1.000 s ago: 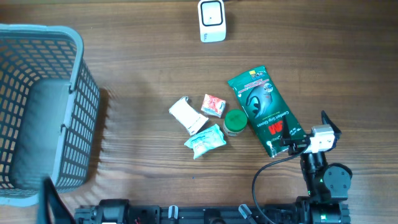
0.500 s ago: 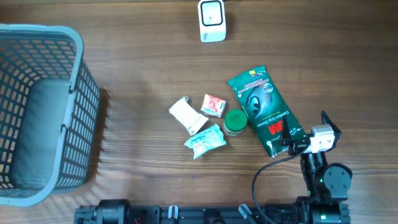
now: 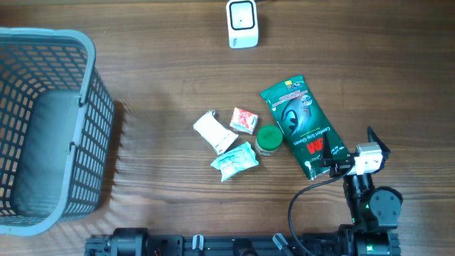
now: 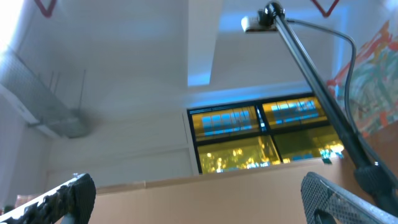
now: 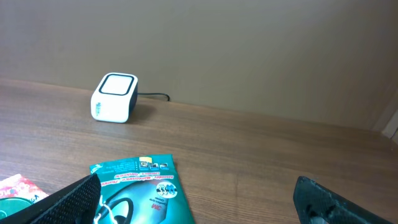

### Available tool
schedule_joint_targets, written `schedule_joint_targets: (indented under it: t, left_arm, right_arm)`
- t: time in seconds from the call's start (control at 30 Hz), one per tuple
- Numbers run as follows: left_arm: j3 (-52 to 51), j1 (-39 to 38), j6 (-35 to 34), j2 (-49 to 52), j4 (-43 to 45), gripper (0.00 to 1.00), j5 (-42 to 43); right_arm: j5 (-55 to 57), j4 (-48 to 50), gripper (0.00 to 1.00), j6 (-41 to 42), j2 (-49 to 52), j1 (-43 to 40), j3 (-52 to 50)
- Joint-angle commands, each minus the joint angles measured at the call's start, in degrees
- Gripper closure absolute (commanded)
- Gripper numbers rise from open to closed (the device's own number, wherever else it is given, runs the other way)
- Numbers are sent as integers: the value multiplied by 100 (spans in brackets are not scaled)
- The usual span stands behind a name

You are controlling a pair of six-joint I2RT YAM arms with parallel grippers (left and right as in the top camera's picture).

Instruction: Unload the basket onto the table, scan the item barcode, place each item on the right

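The right jaws are spread wide and grasp nothing. In the right wrist view 1 finger (image 5: 78, 198) shows at the lower left and the other at the lower right. The right arm (image 3: 370, 199) sits at the near right part of the bench (image 3: 163, 78) and points toward the far edge.

The green glove pack (image 3: 301, 126) lies flat and slanted on the bench just in front of the arm. Its near end is under or beside the finger at the lower left of the wrist view; I cannot tell whether they touch. The pack's far end points roughly toward the white scanner (image 3: 242, 23). The scanner stands well apart at the far edge, with a thin cable leaving its back.

4 small items cluster mid-bench, left of the pack:
- A green-lidded jar (image 3: 269, 139) is just beside the pack's left edge.
- A red packet (image 3: 244, 120) lies just beyond the jar.
- A white packet (image 3: 214, 131) lies left of the red packet.
- A teal wrapper (image 3: 234, 161) lies nearest the arms, just beside the jar and the white packet.

A grey basket (image 3: 91, 107) stands at the left edge, well apart from the cluster.

The left jaws are also spread wide and grasp nothing, with 1 finger (image 4: 62, 198) at each lower corner of the left wrist view. That camera looks upward at a pale ceiling, a lit window (image 4: 264, 134) and a camera on a slanted pole (image 4: 314, 93).
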Motion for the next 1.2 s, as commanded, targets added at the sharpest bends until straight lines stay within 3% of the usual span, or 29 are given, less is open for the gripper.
schedule_joint_targets:
  t: [0.0,0.27,0.37,0.53,0.63,0.73,0.9,1.03,1.17]
  left_arm:
    - [-240,-15,-57,-48,7,0,-83]
    - [-1495,-15,-96,-48,-898,0,-743]
    - [-2170,-15,-802,-48,-1056,0,-726]
    - [-3569,-15,-1167,-48,-927,0,-586]
    - [-4419,-15,-1167,-48,-328,0,-334]
    - [-5246,-15,-1167,-48,428,0,-315]
    - [-6227,-15,-1169,-46,1029,0,-319]
    - [-6616,-15,-1167,-44,1005,0,-387]
    - [-6850,-15,-1167,-44,826,0,-387]
  right_arm:
    - [37,28,0,-31,-42,24,-7]
    - [-24,31,0,-7,-42,24,-7]
    - [-118,42,0,50,-42,24,-7]
    - [-1939,232,0,2503,-42,24,-4]
    - [-3587,343,0,3974,-42,24,-4]
    - [-5165,1019,0,4312,-42,24,133]
    - [-5025,-245,0,3598,44,24,1272]
    - [-3480,-3075,1,2146,660,24,2979]
    - [-2354,-4671,0,2076,1631,24,4232]
